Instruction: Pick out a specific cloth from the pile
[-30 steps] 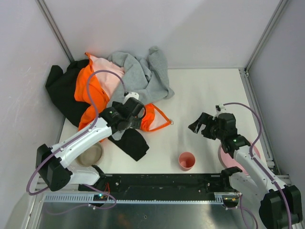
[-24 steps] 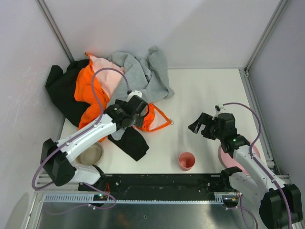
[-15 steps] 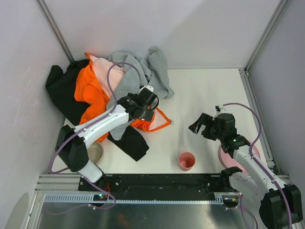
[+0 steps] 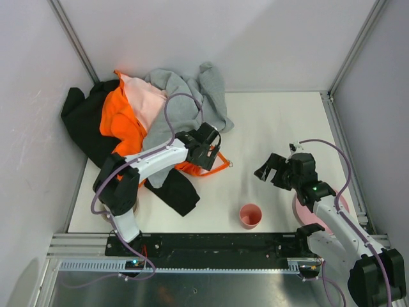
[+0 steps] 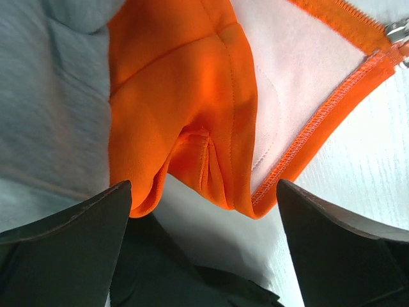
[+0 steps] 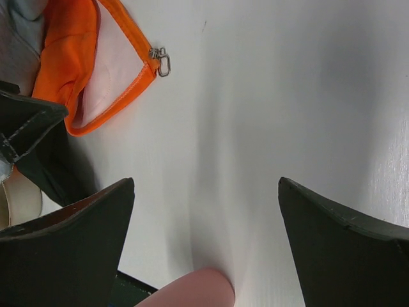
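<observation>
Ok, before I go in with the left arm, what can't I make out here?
- the cloth: top view, far edge under the left arm and orange garment.
- pink plate: top view, mostly covered by the right arm.
- the pile: lower layers buried; left wrist view crops it.

The left arm [image 4: 153, 158] stretches forward and toward the middle, forearm low. Its left tool [image 4: 209, 157] tilts downward, jaws spread wide in the wrist view. The right arm [image 4: 332, 211] bends at the elbow, and the right tool [image 4: 266, 169] points left, jaws likewise parted.
</observation>
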